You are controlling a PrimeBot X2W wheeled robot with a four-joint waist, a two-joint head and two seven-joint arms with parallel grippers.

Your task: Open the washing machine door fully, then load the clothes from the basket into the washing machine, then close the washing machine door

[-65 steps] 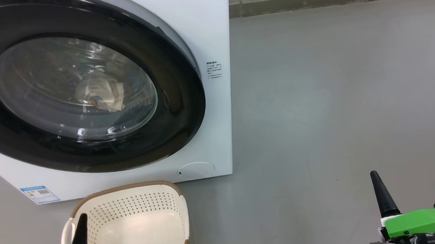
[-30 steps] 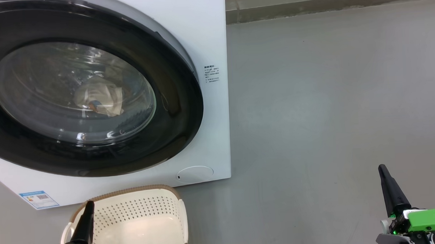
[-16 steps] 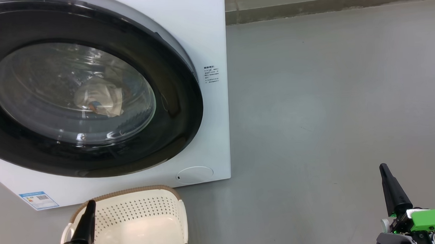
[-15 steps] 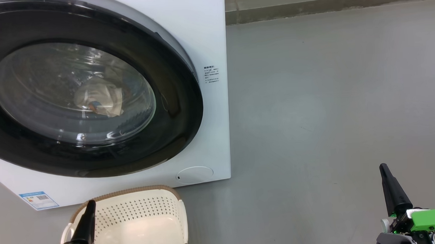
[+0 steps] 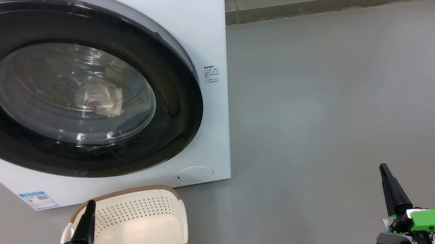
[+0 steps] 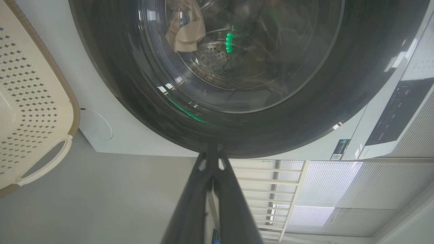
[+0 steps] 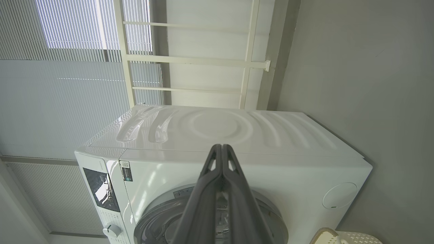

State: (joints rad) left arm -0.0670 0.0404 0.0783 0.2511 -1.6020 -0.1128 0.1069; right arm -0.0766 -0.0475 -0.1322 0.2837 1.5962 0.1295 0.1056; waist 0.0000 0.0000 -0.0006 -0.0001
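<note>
Looking at the door (image 5: 91, 94), I see it closed against the washer (image 5: 210, 34), and the clothes (image 5: 99, 99) sit inside the drum, pale behind the glass. The basket (image 5: 132, 190) stands empty on the floor just below the door. My left gripper (image 6: 212, 152) is clenched on nothing, fingers pressed together, hanging over the basket's left side. The right gripper (image 7: 221, 149) is likewise pinched together and empty, well off to the side. My worry: I can't tell whether the latch caught, so the door could spring open, and a careless left-arm swing would clip the basket.
</note>
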